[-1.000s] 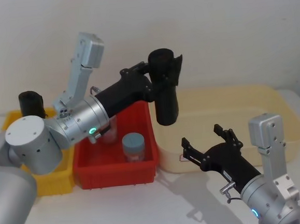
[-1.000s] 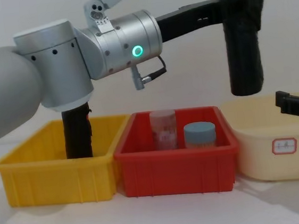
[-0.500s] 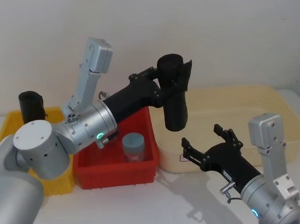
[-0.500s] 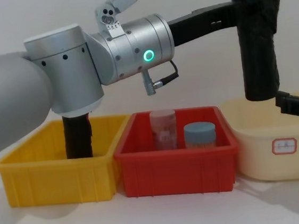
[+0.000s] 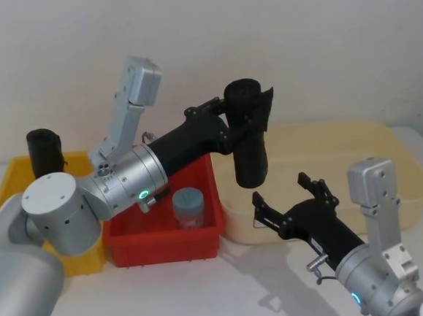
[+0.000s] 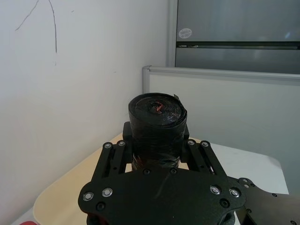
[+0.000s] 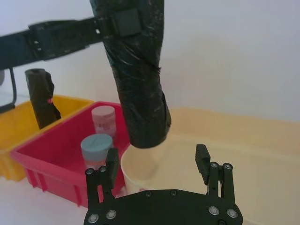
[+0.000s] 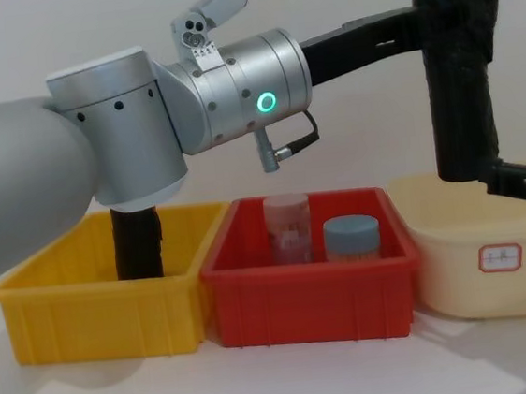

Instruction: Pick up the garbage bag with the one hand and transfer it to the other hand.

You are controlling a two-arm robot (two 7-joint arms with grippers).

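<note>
The garbage bag (image 5: 249,149), a black crinkly roll, hangs upright in the air over the left end of the beige tub. My left gripper (image 5: 244,116), on a silver wrist with a green ring light, is shut on the roll's upper part, as the left wrist view shows with the garbage bag (image 6: 156,123) between its jaws. My right gripper (image 5: 281,190) is open just below the roll's lower end, apart from it. In the right wrist view the garbage bag (image 7: 138,84) hangs above the right gripper (image 7: 157,155). The chest view has the garbage bag (image 8: 460,92) at the upper right.
A second black roll (image 5: 44,149) stands in the yellow bin (image 5: 77,260). The red bin (image 5: 163,244) holds a blue-lidded jar (image 5: 188,206) and a pinkish jar (image 8: 288,227). The beige tub (image 5: 387,151) lies to the right, under both grippers. A white wall is behind.
My left arm has carried the garbage bag to the right and slightly lower, closer to the right gripper. The right gripper has edged up and left, still open.
</note>
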